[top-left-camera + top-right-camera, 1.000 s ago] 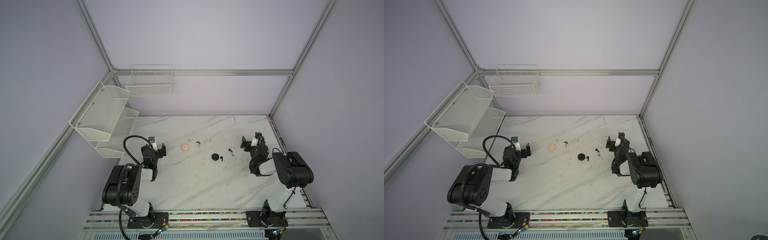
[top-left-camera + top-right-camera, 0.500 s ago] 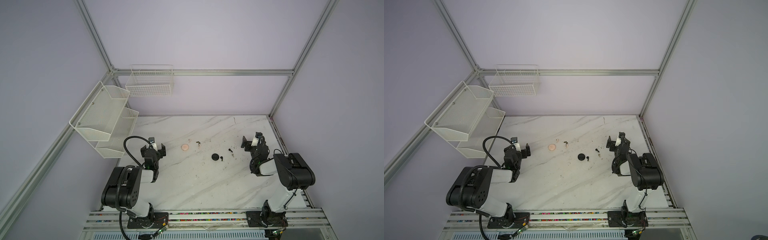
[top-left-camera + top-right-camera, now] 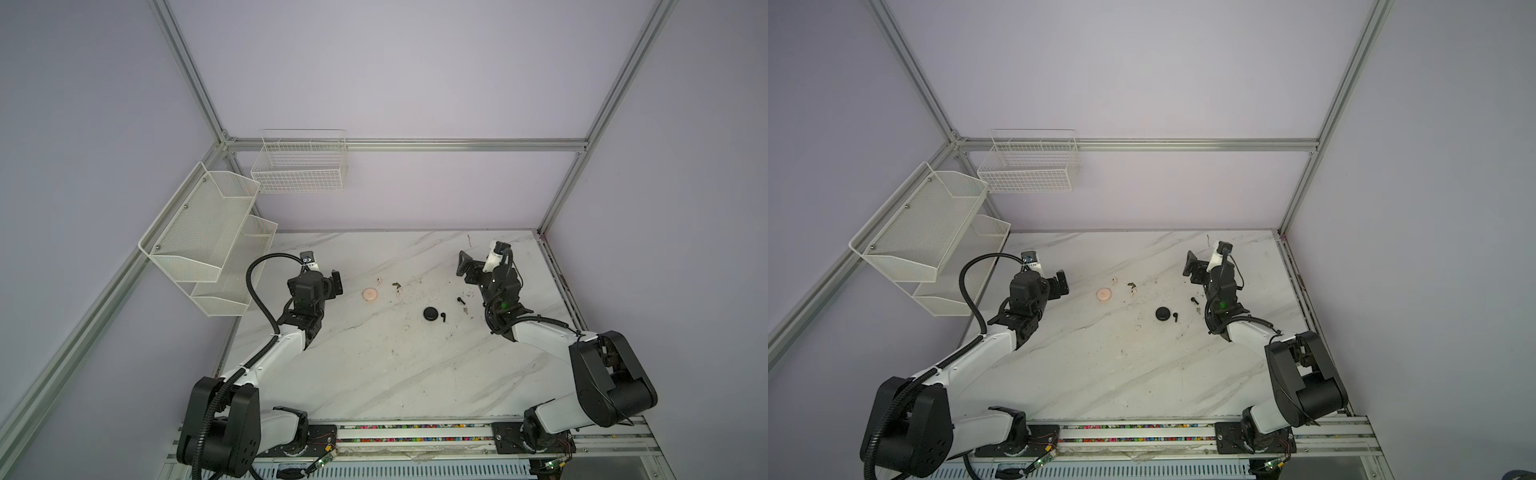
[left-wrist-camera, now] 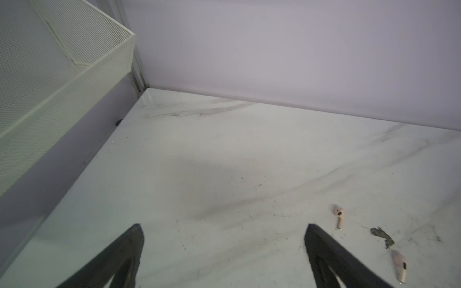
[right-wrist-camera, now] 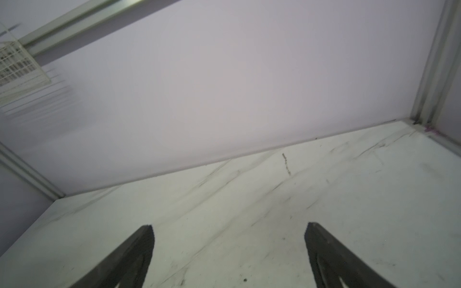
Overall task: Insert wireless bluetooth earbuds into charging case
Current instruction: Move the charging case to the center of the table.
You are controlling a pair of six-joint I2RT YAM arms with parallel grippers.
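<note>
Top views both show the change: over the last second the two arms have unfolded from a tucked pose and reached out over the bench (image 3: 374,374). The left claw (image 3: 333,286) is now higher over the bench, and the right claw (image 3: 467,269) is carried farther toward the back wall, still apart from the black case (image 3: 431,313). Both claws stand wide open and hold nothing; each wrist view shows only bare bench between the fingers. None of the task's things has shifted. One pale earbud (image 3: 379,281) and a second pale earbud (image 3: 399,292) lie loose just past the pink case, with a brownish speck of debris (image 3: 396,285) by them. One black earbud (image 3: 443,316) lies just beside the black case, the other black earbud (image 3: 459,299) nearer the right arm. This reads as the opening approach, with no earbud seated yet; whether either case is open cannot be told. The mesh shelf (image 3: 208,232) hangs close on the left arm's outer side and the bench's right edge hems the right arm, while the middle stretch toward both cases lies open.
</note>
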